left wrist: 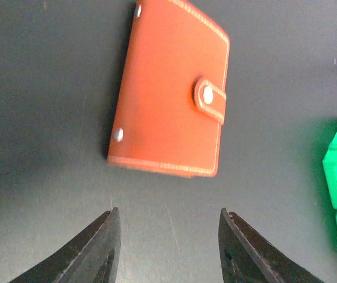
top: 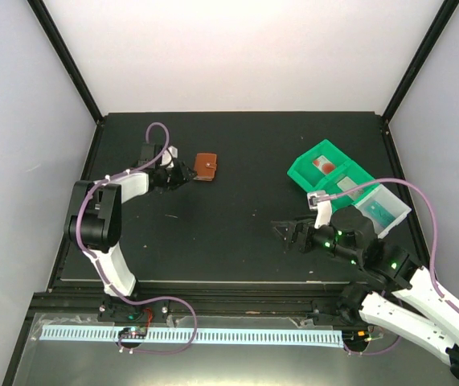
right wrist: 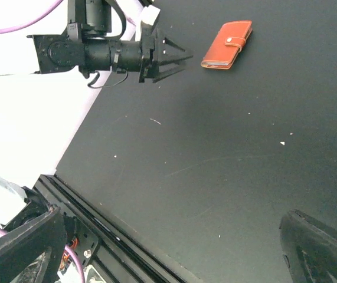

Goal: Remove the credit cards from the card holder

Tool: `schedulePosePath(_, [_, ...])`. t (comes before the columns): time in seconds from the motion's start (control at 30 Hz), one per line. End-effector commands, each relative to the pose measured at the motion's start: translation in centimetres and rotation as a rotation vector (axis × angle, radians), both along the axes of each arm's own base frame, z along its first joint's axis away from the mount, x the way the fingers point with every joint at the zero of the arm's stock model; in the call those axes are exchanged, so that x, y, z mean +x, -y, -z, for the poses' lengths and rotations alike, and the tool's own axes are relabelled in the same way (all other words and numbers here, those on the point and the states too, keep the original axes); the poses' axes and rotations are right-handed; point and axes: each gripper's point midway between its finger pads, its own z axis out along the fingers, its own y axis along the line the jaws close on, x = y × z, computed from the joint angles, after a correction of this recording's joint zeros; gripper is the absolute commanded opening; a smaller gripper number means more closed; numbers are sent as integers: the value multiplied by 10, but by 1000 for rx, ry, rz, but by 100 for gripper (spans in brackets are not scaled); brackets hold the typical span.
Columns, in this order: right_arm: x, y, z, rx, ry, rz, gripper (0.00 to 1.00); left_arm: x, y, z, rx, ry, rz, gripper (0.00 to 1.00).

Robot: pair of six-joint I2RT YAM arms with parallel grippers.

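Black matte sheet covers the table (top: 229, 241), faintly scuffed and dotted with pale specks. Along its near edge a white slotted strip (top: 213, 336) runs across a metal ledge, between the two arm bases.

A little farther in, on the right, the right gripper (top: 284, 232) hangs over bare table pointing left, its jaws spread wide with nothing between them.

The left arm reaches up the left side of the table, with a purple cable (top: 158, 133) looping over it. The left gripper (left wrist: 168, 221) is released, its dark fingers (left wrist: 100, 247) apart and holding nothing. It stops just short of the card holder (left wrist: 171, 88), with a strip of table showing between them.

The card holder lies flat in the far left part of the table, folded shut with its snap tab fastened and its stitched brown leather facing up.

Well apart from it, at the far right, a green tray (top: 300, 172) sits at an angle. A white card (top: 323, 163) with a red blot lies in its farthest compartment. A pale translucent box (top: 386, 207) sits just beside the tray's nearer end.

Beyond the table stands a plain white back wall (top: 237, 48), framed by black posts (top: 68, 60) that slant up from the far corners. Pale grey walls close in both sides.
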Motion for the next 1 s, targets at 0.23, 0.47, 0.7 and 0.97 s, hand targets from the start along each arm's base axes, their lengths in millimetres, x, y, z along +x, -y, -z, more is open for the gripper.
schedulePosePath(0.23, [-2,3,-6,16,7,1,99,56,-5,-5,83,75,-7,50])
schedulePosePath(0.47, [0,1,-5,10,11,-1,99,55,7,21,28,19,2,49])
schedulePosePath(0.7, [1,0,-3,6,17,-2,99,51,13,38,41,-23,3,45])
schedulePosePath(0.97, [1,3,-3,0,23,9,99,35,16,49,85,-78,6,19])
